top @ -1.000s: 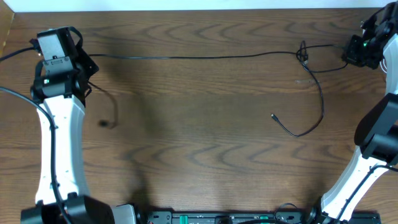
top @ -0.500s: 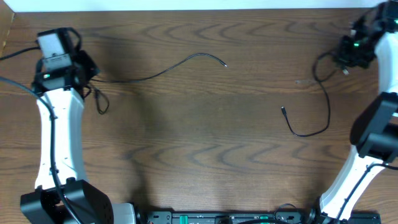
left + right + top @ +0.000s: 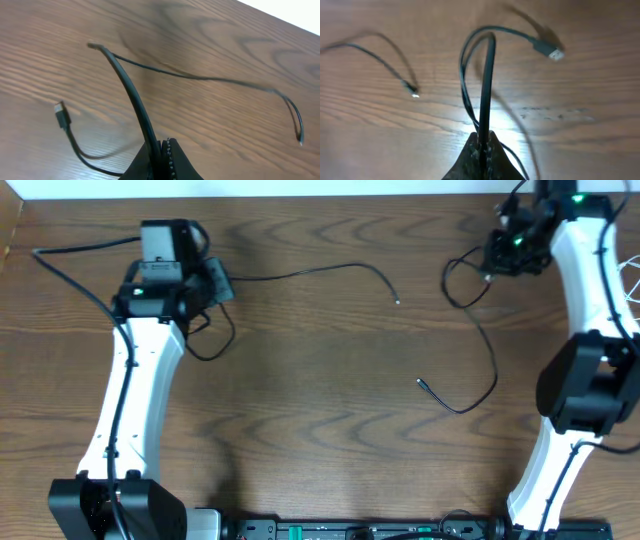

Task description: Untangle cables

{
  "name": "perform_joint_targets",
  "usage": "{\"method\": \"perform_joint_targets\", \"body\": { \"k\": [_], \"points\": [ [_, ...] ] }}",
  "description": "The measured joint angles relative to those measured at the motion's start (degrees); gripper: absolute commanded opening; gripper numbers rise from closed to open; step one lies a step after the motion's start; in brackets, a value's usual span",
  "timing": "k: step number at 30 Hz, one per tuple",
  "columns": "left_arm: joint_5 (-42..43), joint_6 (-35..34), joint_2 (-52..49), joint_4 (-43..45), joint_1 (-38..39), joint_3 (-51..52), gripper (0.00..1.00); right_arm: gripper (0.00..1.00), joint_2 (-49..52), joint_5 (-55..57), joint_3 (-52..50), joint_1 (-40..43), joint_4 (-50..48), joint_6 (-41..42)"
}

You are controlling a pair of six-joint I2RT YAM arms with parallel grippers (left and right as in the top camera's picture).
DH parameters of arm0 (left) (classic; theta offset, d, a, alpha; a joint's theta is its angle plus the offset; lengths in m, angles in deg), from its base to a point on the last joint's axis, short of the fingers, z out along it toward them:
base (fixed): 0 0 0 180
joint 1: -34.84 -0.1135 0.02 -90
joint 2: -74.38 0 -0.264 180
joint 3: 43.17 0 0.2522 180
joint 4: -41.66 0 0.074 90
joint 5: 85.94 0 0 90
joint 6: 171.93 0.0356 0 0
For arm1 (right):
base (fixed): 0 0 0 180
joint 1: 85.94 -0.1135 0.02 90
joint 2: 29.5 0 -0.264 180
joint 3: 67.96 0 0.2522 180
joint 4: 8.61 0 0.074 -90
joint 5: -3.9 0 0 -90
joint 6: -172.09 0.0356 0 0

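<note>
Two thin dark cords lie apart on the wooden table; no white cord shows among them. My left gripper (image 3: 218,280) is shut on one black cord (image 3: 300,273), whose free end (image 3: 397,301) lies mid-table. In the left wrist view the jaws (image 3: 161,150) pinch this cord (image 3: 130,90), and its USB plug (image 3: 60,112) hangs lower left. My right gripper (image 3: 490,258) is shut on the other black cord (image 3: 490,350), which loops and trails down to a small plug (image 3: 420,383). In the right wrist view the jaws (image 3: 484,145) pinch that cord (image 3: 487,85), with a USB plug (image 3: 552,52) at upper right.
The table's far edge (image 3: 300,194) runs along the top. Thin white lines (image 3: 630,280) show at the right edge behind the right arm. The robot base bar (image 3: 360,530) sits at the front. A thick black arm wire (image 3: 80,248) runs off the left arm.
The cords, joined in one taut line a second ago, have come apart. My left gripper moved right with its cord, my right gripper moved left, and both cords went slack.
</note>
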Motion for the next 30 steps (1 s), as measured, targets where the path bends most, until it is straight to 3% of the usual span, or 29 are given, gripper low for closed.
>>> {"method": "perform_joint_targets", "body": {
  "k": [8, 12, 17, 24, 30],
  "points": [
    [1.0, -1.4, 0.0, 0.0, 3.6, 0.0, 0.08, 0.01, -18.0, 1.2, 8.8, 6.3, 1.1, 0.8],
    [1.0, -2.1, 0.0, 0.0, 3.9, 0.0, 0.08, 0.01, -30.3, 5.2, 11.8, 13.9, 0.5, 4.4],
    [1.0, -2.3, 0.0, 0.0, 4.0, 0.0, 0.08, 0.01, -37.8, 10.0, 12.5, 23.5, -1.5, 6.7],
    [1.0, -2.3, 0.0, 0.0, 4.0, 0.0, 0.08, 0.01, -36.0, 12.3, 12.5, 37.1, -3.5, 8.0],
    [1.0, -2.3, 0.0, 0.0, 4.0, 0.0, 0.07, 0.01, -28.2, 12.6, 12.2, 41.6, -4.6, 8.0]
  ]
}}
